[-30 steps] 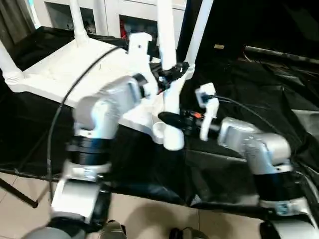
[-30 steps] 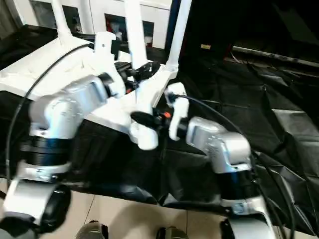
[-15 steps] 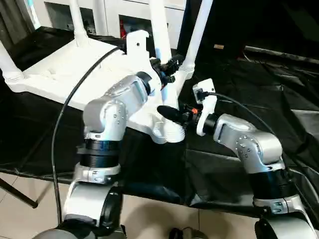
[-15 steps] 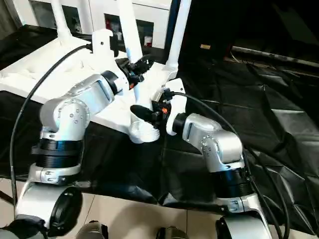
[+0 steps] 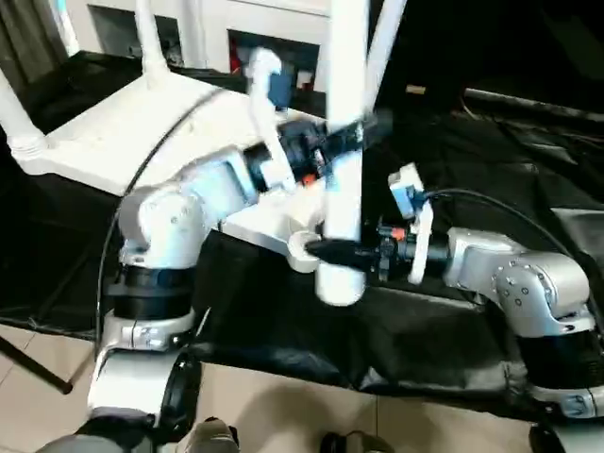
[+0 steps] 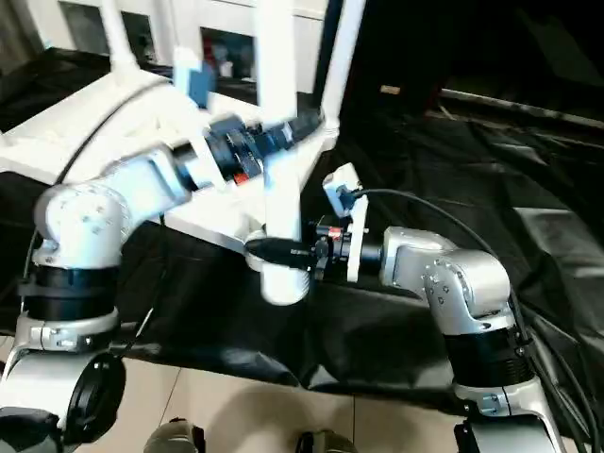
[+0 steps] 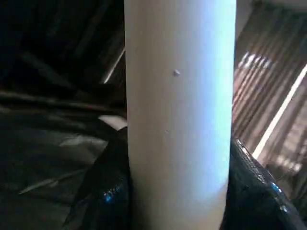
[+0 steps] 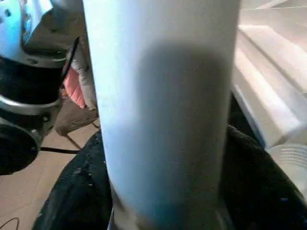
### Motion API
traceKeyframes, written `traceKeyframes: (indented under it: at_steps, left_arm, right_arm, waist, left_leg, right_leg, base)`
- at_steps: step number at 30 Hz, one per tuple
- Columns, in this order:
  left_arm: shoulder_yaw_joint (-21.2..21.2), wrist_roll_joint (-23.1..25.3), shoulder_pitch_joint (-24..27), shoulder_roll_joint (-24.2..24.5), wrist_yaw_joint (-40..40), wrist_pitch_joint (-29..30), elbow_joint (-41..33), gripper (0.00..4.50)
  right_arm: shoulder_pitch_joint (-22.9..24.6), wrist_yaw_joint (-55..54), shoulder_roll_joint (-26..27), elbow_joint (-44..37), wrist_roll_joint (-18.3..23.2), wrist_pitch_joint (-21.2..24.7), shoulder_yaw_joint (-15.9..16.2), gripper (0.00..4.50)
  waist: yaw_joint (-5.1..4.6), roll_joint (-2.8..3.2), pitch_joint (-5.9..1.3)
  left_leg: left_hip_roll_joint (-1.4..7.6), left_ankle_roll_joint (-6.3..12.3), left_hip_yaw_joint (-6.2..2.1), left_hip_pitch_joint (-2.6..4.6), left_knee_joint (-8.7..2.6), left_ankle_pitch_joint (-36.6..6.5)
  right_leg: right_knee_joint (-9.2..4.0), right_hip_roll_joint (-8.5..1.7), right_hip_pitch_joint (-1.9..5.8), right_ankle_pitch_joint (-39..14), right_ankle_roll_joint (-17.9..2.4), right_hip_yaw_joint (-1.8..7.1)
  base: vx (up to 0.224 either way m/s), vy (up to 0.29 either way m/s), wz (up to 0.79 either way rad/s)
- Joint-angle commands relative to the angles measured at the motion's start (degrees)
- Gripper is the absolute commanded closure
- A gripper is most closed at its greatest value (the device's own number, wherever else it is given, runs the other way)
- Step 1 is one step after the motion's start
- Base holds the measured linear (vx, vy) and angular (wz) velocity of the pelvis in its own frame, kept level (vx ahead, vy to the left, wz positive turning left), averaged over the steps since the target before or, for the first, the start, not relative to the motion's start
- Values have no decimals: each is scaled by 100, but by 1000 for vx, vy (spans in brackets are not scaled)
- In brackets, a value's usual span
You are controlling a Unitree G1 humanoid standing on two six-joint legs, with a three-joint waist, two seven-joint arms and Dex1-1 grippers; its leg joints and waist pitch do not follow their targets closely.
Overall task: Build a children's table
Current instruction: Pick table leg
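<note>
Tools first: the left tool (image 5: pixel 351 135) is closed around a white tube leg (image 5: pixel 344 142) partway up its length, black fingers (image 7: pixel 103 201) pressed to both sides in the left wrist view. The right tool (image 5: pixel 330 251) clamps the same leg near its lower end, fingers (image 8: pixel 76 201) bearing on either side. The leg stands roughly upright, its bottom end just beside an empty corner socket (image 5: pixel 303 248) of the white tabletop (image 5: pixel 142 127). The tabletop lies upside down on the black-draped surface (image 5: pixel 491 151), with three other legs (image 5: pixel 148 38) standing in its remaining corners. White cabinets (image 5: pixel 226 24) stand behind; tiled floor (image 5: pixel 283 406) shows below the surface edge.
</note>
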Motion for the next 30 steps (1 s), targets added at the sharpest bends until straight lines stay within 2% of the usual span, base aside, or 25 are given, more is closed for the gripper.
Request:
traceKeyframes:
  at_steps: [1, 6, 11, 13, 14, 15, 18, 19, 20, 21, 23, 24, 25, 26, 29, 30]
  left_arm:
    - [106, -221, -185, -53, -38, 40, -1, 266]
    - [37, -242, -123, 16, -149, 95, -30, 266]
    - [-84, -44, -74, 71, -78, 5, -32, 266]
    - [-285, 564, -103, 52, 477, -287, 151, 266]
    - [-294, 592, -105, 52, 503, -298, 165, 266]
    - [-568, 1238, -127, 86, 1052, -529, 436, 210]
    - [-898, 1796, -92, 143, 1595, -523, 559, 196]
    - [-794, 1832, -91, -11, 1940, -492, 600, 177]
    - [-794, 1832, -91, -11, 1940, -492, 600, 165]
    - [-554, 1838, -93, -282, 2470, -527, 692, 159]
    - [-507, 1835, -93, -327, 2549, -547, 711, 145]
    - [-287, 1820, -81, -520, 2859, -702, 802, 132]
    - [-281, 1819, -81, -525, 2867, -710, 806, 115]
    - [-161, 1793, -86, -618, 3006, -856, 877, 168]
    - [109, 1678, -143, -741, 3173, -1037, 971, 175]
    - [109, 1678, -143, -741, 3173, -1037, 971, 196]
  right_arm:
    - [47, -22, -71, -86, 59, 109, -19, 194]
    - [-10, -54, -45, -32, 49, 102, -42, 235]
    - [-35, -163, -4, 12, -19, 26, -58, 239]
    - [-50, -330, 59, 24, -156, -124, -50, 241]
    - [-52, -343, 63, 28, -168, -133, -48, 241]
    - [-102, -616, 140, 102, -485, -396, 41, 244]
    - [-165, -1092, 311, 222, -935, -712, 202, 249]
    - [-177, -1257, 398, 243, -1044, -791, 240, 251]
    - [-177, -1257, 398, 243, -1044, -791, 240, 252]
    - [-173, -1424, 509, 213, -1156, -884, 309, 252]
    - [-170, -1448, 528, 203, -1173, -898, 324, 252]
    - [-153, -1573, 619, 163, -1261, -948, 405, 252]
    - [-152, -1577, 622, 162, -1266, -951, 408, 252]
    - [-136, -1638, 672, 157, -1348, -997, 469, 252]
    - [-93, -1742, 767, 132, -1497, -1071, 575, 252]
    - [-93, -1742, 767, 132, -1497, -1071, 575, 252]
  waist:
    - [18, 8, -534]
    - [13, 6, -535]
    - [20, 2, -540]
    - [17, 13, -543]
    - [15, 17, -546]
    - [19, 31, -545]
    - [-15, 7, -555]
    - [-27, 3, -562]
    - [-34, 3, -562]
    - [-25, 0, -578]
    - [-34, -13, -582]
    - [-25, -10, -590]
    - [-22, -10, -588]
    - [-24, -14, -594]
    - [-18, 0, -592]
    - [-21, 0, -593]
  left_leg:
    - [27, -185, 25, 108, -405, -1394]
    - [30, -201, 13, 113, -408, -1433]
    - [33, -209, 9, 104, -414, -1391]
    - [47, -216, 1, 101, -427, -1359]
    - [54, -244, -1, 103, -424, -1358]
    - [45, -244, 4, 113, -424, -1360]
    - [47, -343, -16, 85, -441, -1374]
    - [27, -343, -8, 90, -426, -1368]
    - [25, -349, -4, 83, -420, -1347]
    - [27, -328, -3, 80, -407, -1278]
    - [26, -265, 6, 75, -399, -1232]
    - [23, -238, 10, 65, -395, -1134]
    - [22, -214, 15, 71, -397, -1093]
    - [21, -198, 14, 58, -398, -1047]
    - [24, -169, 19, 83, -403, -1084]
    - [26, -167, 18, 80, -403, -1092]
  right_leg:
    - [-544, -276, 365, -2368, -545, 161]
    - [-572, -271, 338, -2599, -383, 148]
    - [-564, -269, 338, -2550, -368, 147]
    - [-561, -264, 337, -2459, -353, 153]
    - [-544, -266, 331, -2407, -350, 157]
    - [-553, -261, 327, -2378, -345, 160]
    - [-540, -264, 344, -2400, -217, 154]
    - [-541, -258, 348, -2430, -183, 149]
    - [-538, -254, 344, -2411, -190, 154]
    - [-528, -267, 360, -2315, -240, 153]
    - [-518, -251, 358, -2075, -328, 157]
    - [-495, -245, 370, -1883, -403, 164]
    - [-492, -236, 367, -1732, -481, 164]
    - [-471, -235, 381, -1596, -532, 166]
    - [-469, -238, 379, -1509, -623, 171]
    - [-462, -234, 381, -1494, -630, 171]
  base:
    - [0, 0, 0]
    - [0, 0, 0]
    - [0, 0, 0]
    - [0, 0, 0]
    - [0, 0, 0]
    - [0, 0, 0]
    - [0, 0, 0]
    - [0, 0, 0]
    - [0, 0, 0]
    - [0, 0, 0]
    - [0, 0, 0]
    - [0, 0, 0]
    - [0, 0, 0]
    - [0, 0, 0]
    - [0, 0, 0]
    - [0, 0, 0]
